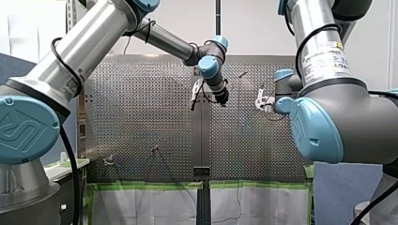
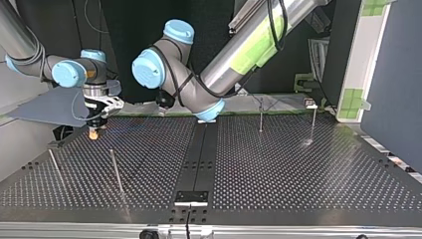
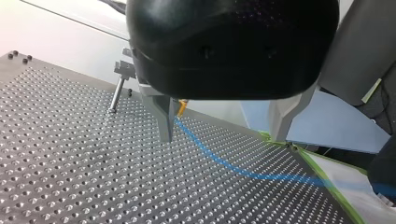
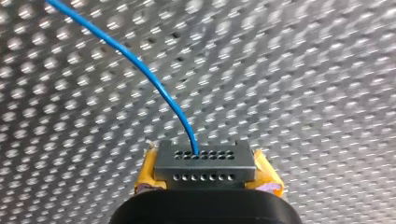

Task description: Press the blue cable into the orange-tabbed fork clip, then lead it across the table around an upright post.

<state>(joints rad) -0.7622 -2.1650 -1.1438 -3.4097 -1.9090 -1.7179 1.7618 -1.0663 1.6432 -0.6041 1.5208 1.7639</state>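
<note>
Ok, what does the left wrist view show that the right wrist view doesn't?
Only left wrist: my left gripper, open above the perforated table, an upright post, and green tape along the table's edge. Only right wrist: the grip itself, my right gripper shut on the blue cable's grey block between yellow pads. Both: that cable over the table.

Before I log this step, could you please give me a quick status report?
Left gripper open over blue cable. Right gripper shut on its grey block. Upright post stands apart; nothing blocking seen.
</note>
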